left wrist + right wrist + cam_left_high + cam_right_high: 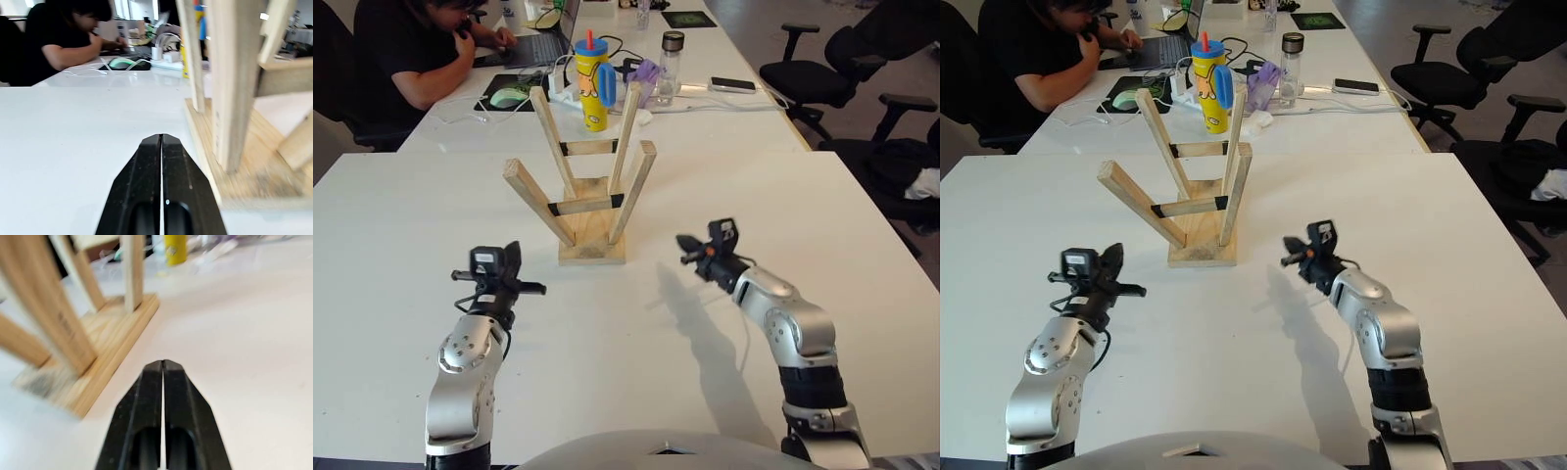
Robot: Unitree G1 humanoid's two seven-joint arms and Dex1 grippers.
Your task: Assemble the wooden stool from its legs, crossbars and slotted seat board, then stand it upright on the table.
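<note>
On table (411,245) | stool (587,205) inverted, seat board (592,251) down | pale wood, legs (536,201) splayed

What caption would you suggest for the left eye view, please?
Wooden stool sits seat-down on the table, ahead of the shut left gripper and right gripper.

- The stool (592,235) is pale, bare wood with a matt surface; grain lines show on its seat board (254,171).
- Matt black bands (617,201) wrap the crossbar ends on the stool; their material cannot be told.
- The desk (411,255) under the stool is white and smooth, with a faint sheen.
- The left claw (161,142) and right claw (163,366), near the stool, look like smooth black plastic, softly glossy.
- Beyond the stool, a yellow tumbler (592,98) looks like glossy plastic.
</note>
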